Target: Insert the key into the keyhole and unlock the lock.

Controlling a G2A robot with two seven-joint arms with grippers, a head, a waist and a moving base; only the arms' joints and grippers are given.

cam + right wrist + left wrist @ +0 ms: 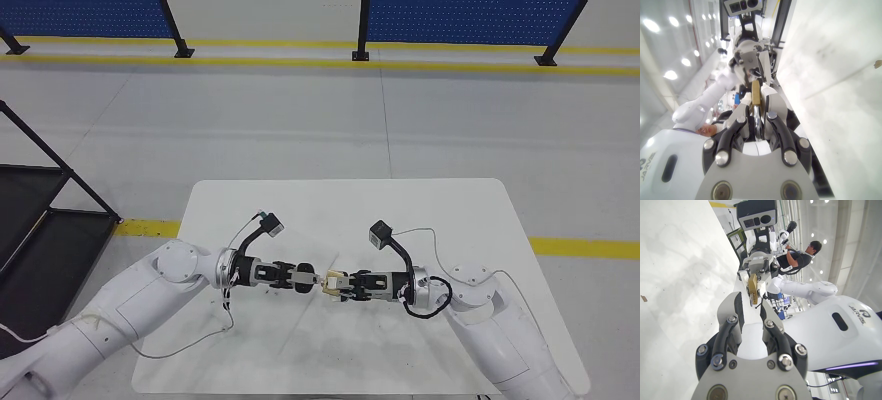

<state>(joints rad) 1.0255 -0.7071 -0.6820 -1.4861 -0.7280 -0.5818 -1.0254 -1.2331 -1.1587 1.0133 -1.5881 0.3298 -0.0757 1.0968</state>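
Above the white tabletop (450,210), the right hand (756,94) pinches the brass padlock (752,283); the key (752,299) seems seated, so the spread left hand (750,298) must close and turn it

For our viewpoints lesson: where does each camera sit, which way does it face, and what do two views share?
Top view: overhead, looking down at the table; both arms show.
Left wrist view: on that wrist, facing past the open left gripper to the padlock.
Right wrist view: on that wrist, facing along the right gripper holding it.
Both wrist views share the padlock.
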